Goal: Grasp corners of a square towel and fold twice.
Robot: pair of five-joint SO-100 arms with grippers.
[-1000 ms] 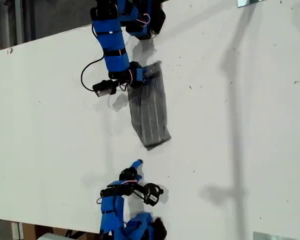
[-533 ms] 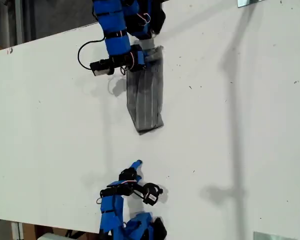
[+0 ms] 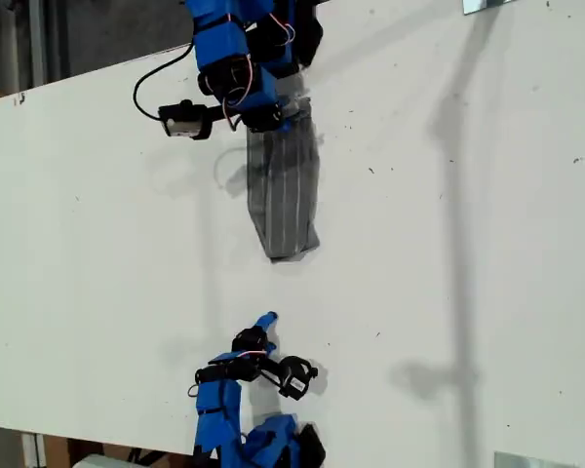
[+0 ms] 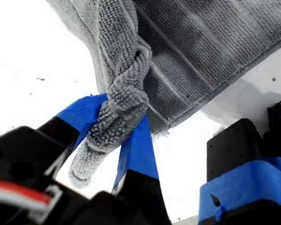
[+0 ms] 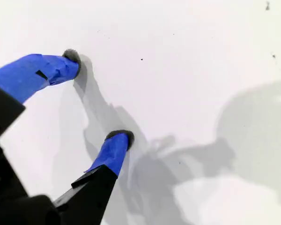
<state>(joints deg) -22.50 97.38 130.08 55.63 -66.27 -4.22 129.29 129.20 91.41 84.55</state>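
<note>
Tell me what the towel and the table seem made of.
Towel: soft looped terry, probably microfibre or cotton; grey pile with pale woven stripes, bunched between the jaws of my first gripper. Table: hard, smooth, matte white board, possibly laminate; it shows shadows and small dark specks.

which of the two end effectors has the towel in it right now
My first gripper, the end effector at the top of the exterior view, is clamped on a bunched edge of the towel. My second gripper is open over bare table.

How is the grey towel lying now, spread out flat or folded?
Folded: the towel lies as a narrow strip on the table, and my first hand pinches a bunched end.
</note>
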